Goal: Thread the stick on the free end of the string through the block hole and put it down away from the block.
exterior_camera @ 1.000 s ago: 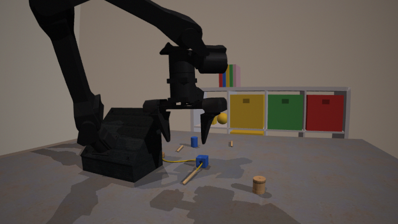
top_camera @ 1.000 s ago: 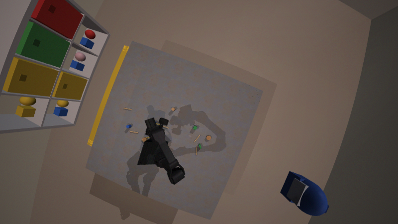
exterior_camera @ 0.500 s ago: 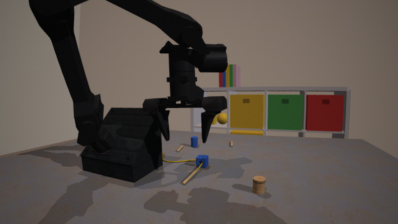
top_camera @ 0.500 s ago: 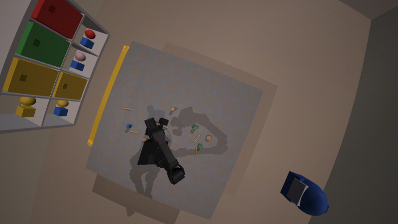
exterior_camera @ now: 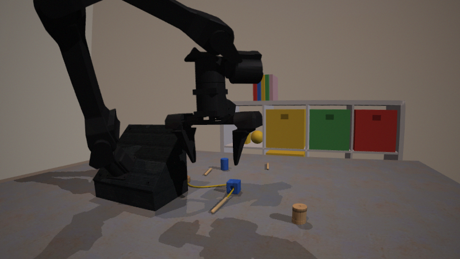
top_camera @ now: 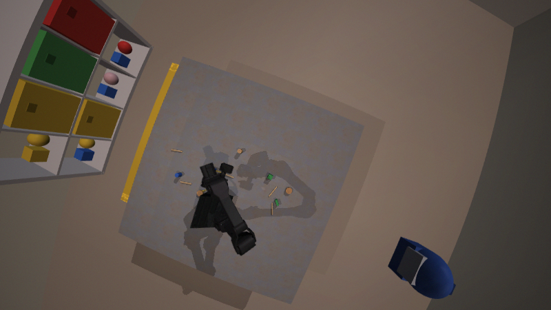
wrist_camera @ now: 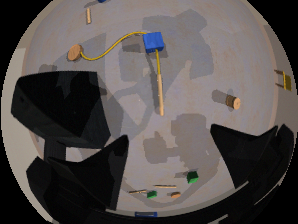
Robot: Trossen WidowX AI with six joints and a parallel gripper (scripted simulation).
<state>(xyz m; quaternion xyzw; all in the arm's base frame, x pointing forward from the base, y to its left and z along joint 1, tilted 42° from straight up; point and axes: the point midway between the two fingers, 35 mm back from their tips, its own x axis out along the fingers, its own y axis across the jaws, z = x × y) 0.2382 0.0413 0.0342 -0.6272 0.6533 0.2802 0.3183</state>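
The blue block (exterior_camera: 233,186) (wrist_camera: 153,42) sits on the table. The yellow string (exterior_camera: 206,185) (wrist_camera: 113,48) runs from the round wooden button (top_camera: 200,192) (wrist_camera: 75,52) into the block's hole and out the near side. The thin stick (exterior_camera: 220,204) (wrist_camera: 158,86) on its end lies flat on the table in front of the block. My gripper (exterior_camera: 214,162) (wrist_camera: 169,135) (top_camera: 216,169) is wide open and empty. It hangs above the table just in front of the block and touches nothing. In the overhead view the gripper hides the block.
A wooden cylinder (exterior_camera: 299,213) (wrist_camera: 232,102) (top_camera: 239,150) stands right of the block. A blue cylinder (exterior_camera: 223,163) (top_camera: 178,174) and loose sticks (exterior_camera: 207,171) (top_camera: 176,150) lie behind. Green pieces (top_camera: 270,176) and another button (top_camera: 288,190) lie farther off. The arm's base (exterior_camera: 141,164) is on the left.
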